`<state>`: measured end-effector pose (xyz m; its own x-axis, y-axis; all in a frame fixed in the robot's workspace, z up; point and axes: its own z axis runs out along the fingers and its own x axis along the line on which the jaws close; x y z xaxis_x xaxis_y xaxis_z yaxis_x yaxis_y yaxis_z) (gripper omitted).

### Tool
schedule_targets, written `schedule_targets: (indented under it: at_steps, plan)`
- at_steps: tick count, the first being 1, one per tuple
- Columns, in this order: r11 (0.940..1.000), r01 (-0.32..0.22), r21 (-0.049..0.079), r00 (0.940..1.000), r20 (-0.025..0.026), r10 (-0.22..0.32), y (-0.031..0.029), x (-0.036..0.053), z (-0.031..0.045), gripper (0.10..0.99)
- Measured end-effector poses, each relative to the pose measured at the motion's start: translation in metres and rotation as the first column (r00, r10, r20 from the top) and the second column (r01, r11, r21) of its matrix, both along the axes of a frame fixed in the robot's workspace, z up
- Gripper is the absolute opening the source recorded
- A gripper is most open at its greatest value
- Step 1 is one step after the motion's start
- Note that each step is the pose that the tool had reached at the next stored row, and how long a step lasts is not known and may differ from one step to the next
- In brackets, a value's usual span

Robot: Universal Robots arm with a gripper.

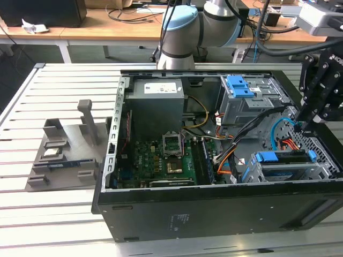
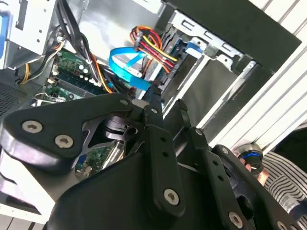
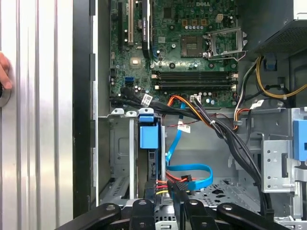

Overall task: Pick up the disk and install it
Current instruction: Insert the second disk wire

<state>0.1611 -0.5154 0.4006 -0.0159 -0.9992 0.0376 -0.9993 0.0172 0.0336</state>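
Currently gripper (image 1: 310, 126) pressed together, empty, hovering above open computer case (image 1: 214, 209); disk (image 1: 284, 158) seated in drive cage.

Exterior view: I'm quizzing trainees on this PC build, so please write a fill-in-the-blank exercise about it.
1. The disk in the drive cage has ___ side rails.
2. The tool hangs near the disk, on the exterior view's ___ side.
3. The power supply carries a ___ label.
Missing words: blue; right; white.
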Motion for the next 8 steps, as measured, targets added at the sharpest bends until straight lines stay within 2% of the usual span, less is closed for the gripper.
schedule_targets:
  at_steps: [3, 6, 8]
  plan:
    - [1.0, -0.004, 0.0, 1.0, 0.0, 0.004, 0.0063, -0.0022, -0.0026, 0.302]
    - [0.9995, -0.03, -0.002, 0.9995, -0.0004, 0.03, 0.007, -0.0023, -0.0118, 0.302]
    - [0.9995, -0.032, -0.002, 0.9995, -0.0004, 0.032, 0.007, -0.0024, -0.0134, 0.302]
